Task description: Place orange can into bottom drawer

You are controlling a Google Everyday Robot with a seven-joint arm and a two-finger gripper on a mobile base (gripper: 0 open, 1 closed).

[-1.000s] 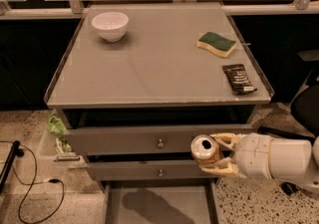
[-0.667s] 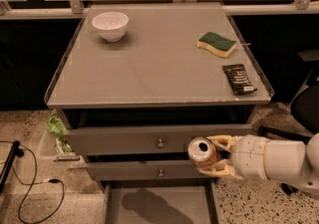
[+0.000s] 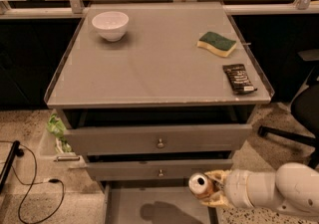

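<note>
The orange can (image 3: 200, 185) is held in my gripper (image 3: 212, 190) at the lower right of the camera view, its silver top facing the camera. The gripper is shut on the can, with pale fingers (image 3: 217, 174) above and below it. The white arm (image 3: 271, 188) comes in from the right edge. The can hangs over the right side of the bottom drawer (image 3: 129, 205), which is pulled out, its flat grey floor showing a shadow. The two upper drawers with round knobs (image 3: 160, 143) sit above it.
On the cabinet top are a white bowl (image 3: 110, 24) at the back left, a green-and-yellow sponge (image 3: 216, 43) and a dark snack bar (image 3: 239, 78) at the right. A black cable (image 3: 30, 188) lies on the floor at left. A chair base (image 3: 291, 133) stands at right.
My gripper with the can has moved down and a little left, from level with the top drawer's front to above the open bottom drawer.
</note>
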